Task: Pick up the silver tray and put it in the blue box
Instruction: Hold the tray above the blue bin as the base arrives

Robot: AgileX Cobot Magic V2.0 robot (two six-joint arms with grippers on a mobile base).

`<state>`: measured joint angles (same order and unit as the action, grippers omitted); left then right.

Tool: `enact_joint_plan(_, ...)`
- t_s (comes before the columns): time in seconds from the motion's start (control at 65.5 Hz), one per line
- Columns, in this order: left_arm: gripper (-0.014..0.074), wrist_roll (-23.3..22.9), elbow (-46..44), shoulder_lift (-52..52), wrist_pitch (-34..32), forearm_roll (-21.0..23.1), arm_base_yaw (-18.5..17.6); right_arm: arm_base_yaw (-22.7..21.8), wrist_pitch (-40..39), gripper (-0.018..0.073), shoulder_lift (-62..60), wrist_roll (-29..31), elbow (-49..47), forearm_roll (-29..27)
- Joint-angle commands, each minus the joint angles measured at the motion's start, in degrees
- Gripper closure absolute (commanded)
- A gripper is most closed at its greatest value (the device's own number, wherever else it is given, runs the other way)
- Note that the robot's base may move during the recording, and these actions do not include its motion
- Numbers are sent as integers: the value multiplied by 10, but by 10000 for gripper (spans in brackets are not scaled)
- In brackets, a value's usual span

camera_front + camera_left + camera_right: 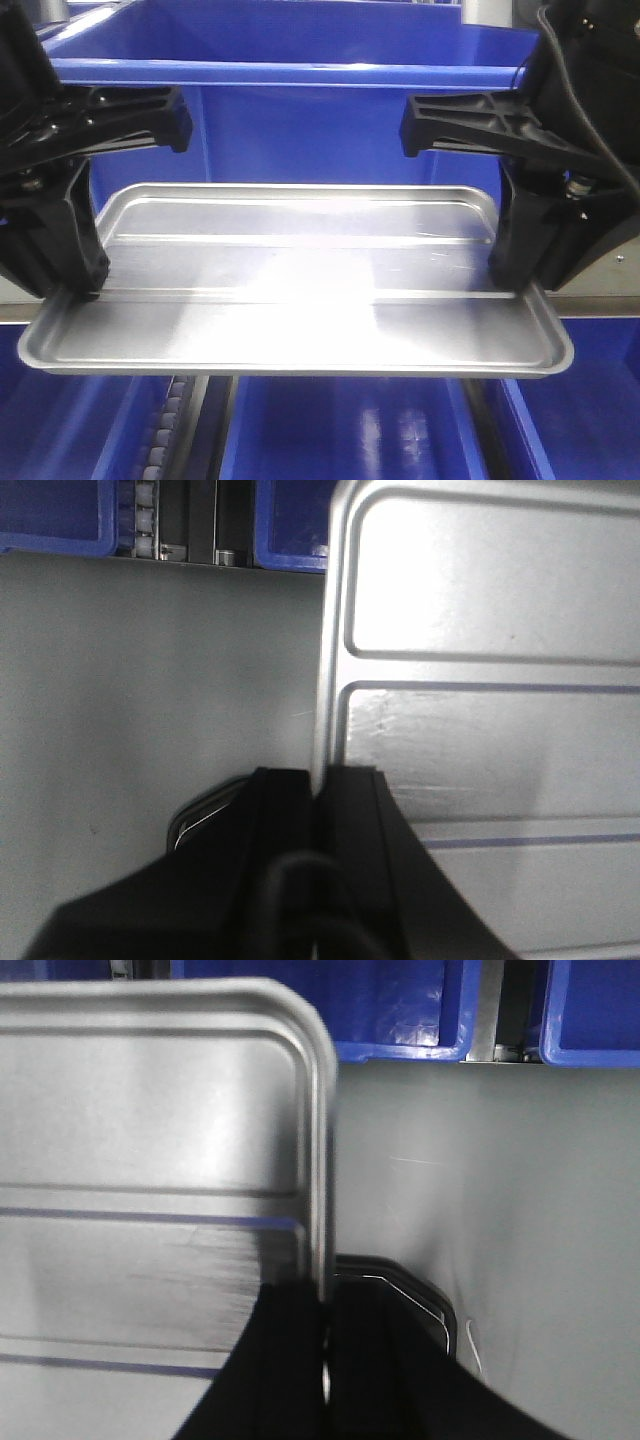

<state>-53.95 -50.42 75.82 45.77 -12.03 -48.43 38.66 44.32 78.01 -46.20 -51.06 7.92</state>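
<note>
Closed tight on opposite ends of silver tray [300,290]: left tool [82,287], right tool [515,277]. Held level before blue box [300,72].

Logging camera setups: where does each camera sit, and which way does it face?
Exterior front-facing: behind both arms, looking forward across the shiny rectangular silver metal tray to the large blue plastic box; left gripper and right gripper show.
Left wrist-mounted: above the left gripper, looking down past it at the tray's edge.
Right wrist-mounted: same, above the right gripper, opposite edge.
Shared: all three show the tray; each wrist view shares its gripper with the front view.
</note>
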Motion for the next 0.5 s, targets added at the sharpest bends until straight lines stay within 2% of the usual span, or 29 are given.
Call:
enact_joint_plan(0.0, 700, -4, -14, -19, 2, -19, -3, -3, -2, 511, -20, 3, -14, 20)
enact_joint_plan(0.488, 700, -4, -14, -19, 2, -19, -3, -3, -2, 511, -20, 3, -14, 20)
